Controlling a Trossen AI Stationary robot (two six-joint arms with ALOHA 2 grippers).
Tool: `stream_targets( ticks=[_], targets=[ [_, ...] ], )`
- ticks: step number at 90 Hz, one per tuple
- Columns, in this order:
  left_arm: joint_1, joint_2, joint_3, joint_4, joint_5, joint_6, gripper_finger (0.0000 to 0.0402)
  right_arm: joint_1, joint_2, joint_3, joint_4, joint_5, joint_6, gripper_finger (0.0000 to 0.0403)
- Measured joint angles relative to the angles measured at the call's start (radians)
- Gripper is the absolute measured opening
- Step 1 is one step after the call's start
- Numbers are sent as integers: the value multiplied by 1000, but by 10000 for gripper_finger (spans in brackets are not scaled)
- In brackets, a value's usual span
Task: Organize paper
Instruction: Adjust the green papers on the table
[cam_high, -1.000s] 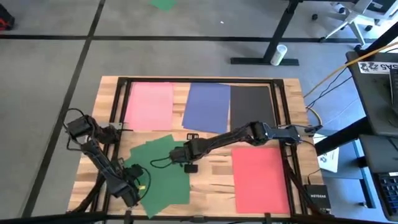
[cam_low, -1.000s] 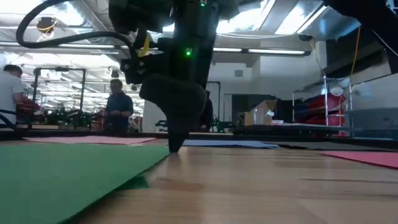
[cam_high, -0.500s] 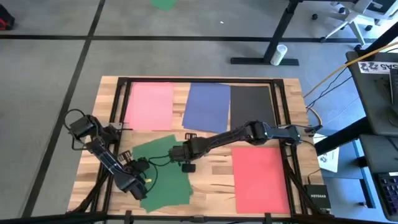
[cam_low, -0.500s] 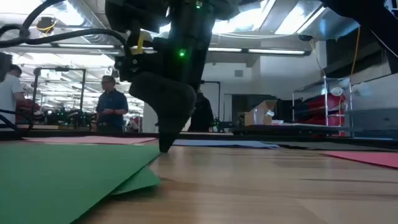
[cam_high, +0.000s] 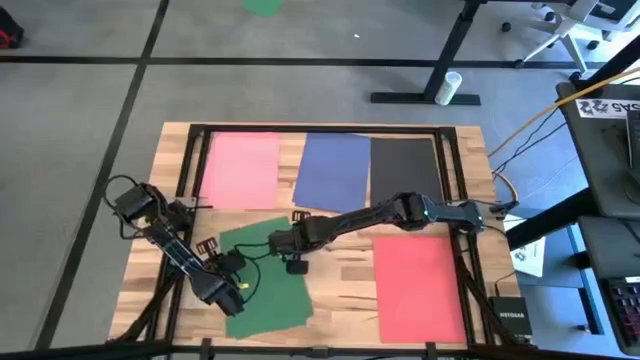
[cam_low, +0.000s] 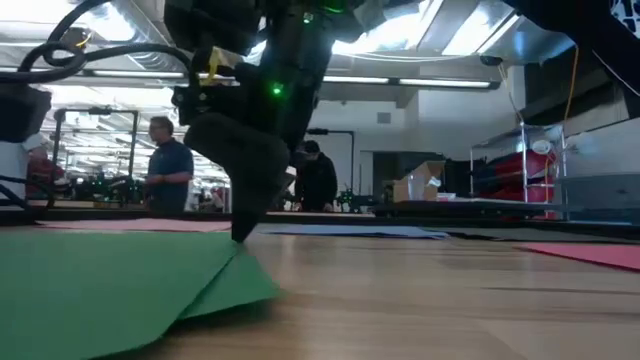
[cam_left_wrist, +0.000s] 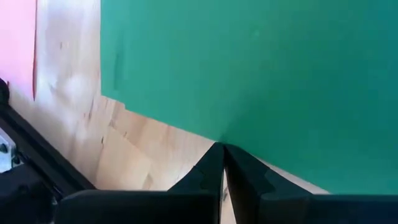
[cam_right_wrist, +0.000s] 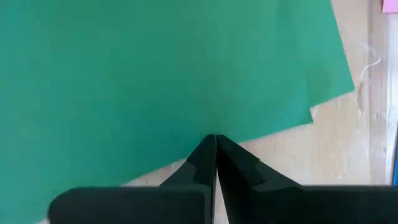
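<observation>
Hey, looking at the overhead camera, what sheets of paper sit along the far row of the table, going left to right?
pink sheet → blue sheet → black sheet

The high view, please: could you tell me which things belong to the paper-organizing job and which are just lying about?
Job:
green sheets
pink sheet
blue sheet
black sheet
red sheet
left gripper
right gripper

Lying about:
white cup
small white printed sheet
</observation>
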Motion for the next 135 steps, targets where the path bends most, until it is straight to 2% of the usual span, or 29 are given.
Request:
stream_targets(
  ticks=[20, 35, 51, 71, 80, 99, 115, 126, 135],
  targets=[
    [3, -1, 1, 0, -5, 1, 0, -4, 0, 2, 5, 22, -6, 0],
    [3, -2, 29, -36, -8, 1, 0, 14, 0, 53, -7, 49, -16, 0],
    [-9, -2, 116, -121, -34, 1, 0, 16, 0, 112, -5, 100, -60, 0],
    [-69, -2, 261, -149, -56, 11, 0, -55, -1, 96, 88, 109, -153, 0],
    [-121, -3, 310, -58, -57, 91, 0, -88, -1, 89, 112, 105, -180, 0],
    [-204, -3, 300, 328, -52, 238, 0, -144, -1, 89, 114, 73, -199, 0],
    [-197, 16, 254, 403, -79, 240, 0, -166, -2, 58, 144, 38, -216, 0],
    [-177, 27, 212, 477, -24, 243, 0, -173, -1, 12, 144, 36, -225, 0],
    [-165, 27, 195, 516, -16, 254, 0, -176, -1, -15, 150, 30, -226, 0]
  ],
)
